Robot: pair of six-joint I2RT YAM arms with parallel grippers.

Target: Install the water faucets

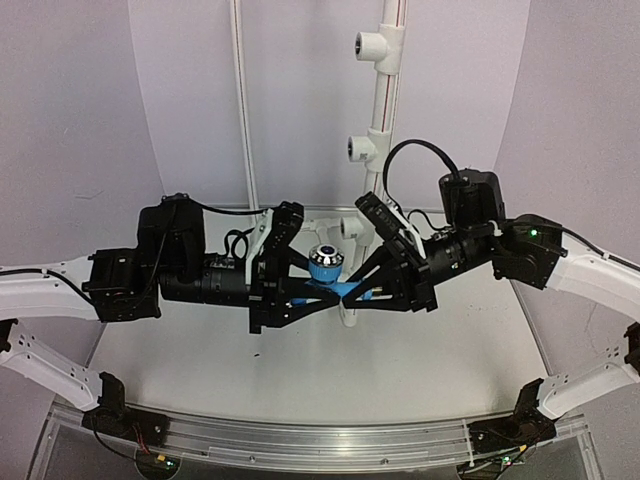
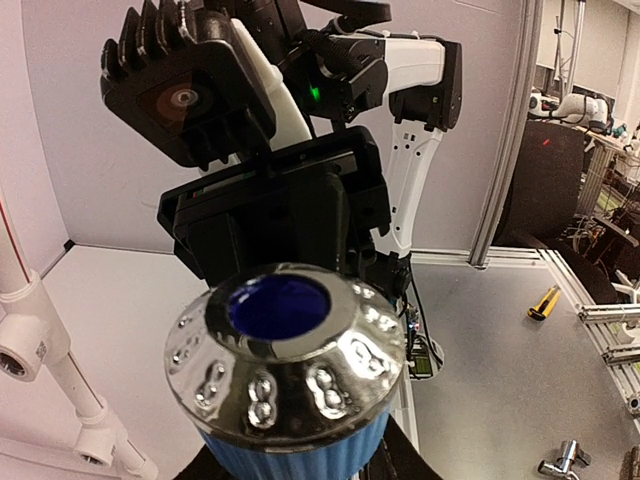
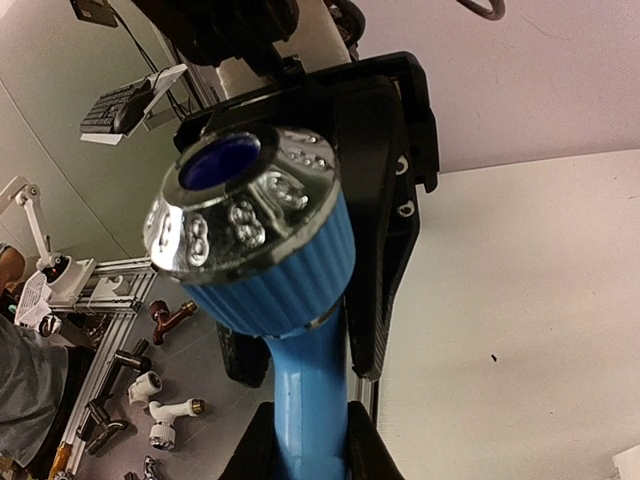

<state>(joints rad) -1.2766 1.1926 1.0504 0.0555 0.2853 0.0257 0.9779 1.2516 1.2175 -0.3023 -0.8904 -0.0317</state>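
Note:
The water faucet (image 1: 325, 263), bright blue with a silvery round knob, hangs above the table between both arms. My right gripper (image 1: 362, 291) is shut on its blue stem (image 3: 300, 390), and in the right wrist view the fingers (image 3: 365, 455) press the stem from both sides at the bottom edge. My left gripper (image 1: 316, 292) is closed around the blue body below the ribbed blue knob (image 2: 300, 445). In the left wrist view its silver cap (image 2: 290, 350) fills the lower middle and hides most of the fingers. The threaded end is hidden.
A white upright pipe (image 1: 386, 90) with tee fittings (image 1: 354, 148) stands behind the grippers, and part of it shows at the left of the left wrist view as the pipe (image 2: 35, 330). Spare fittings (image 3: 165, 420) lie beyond the table edge.

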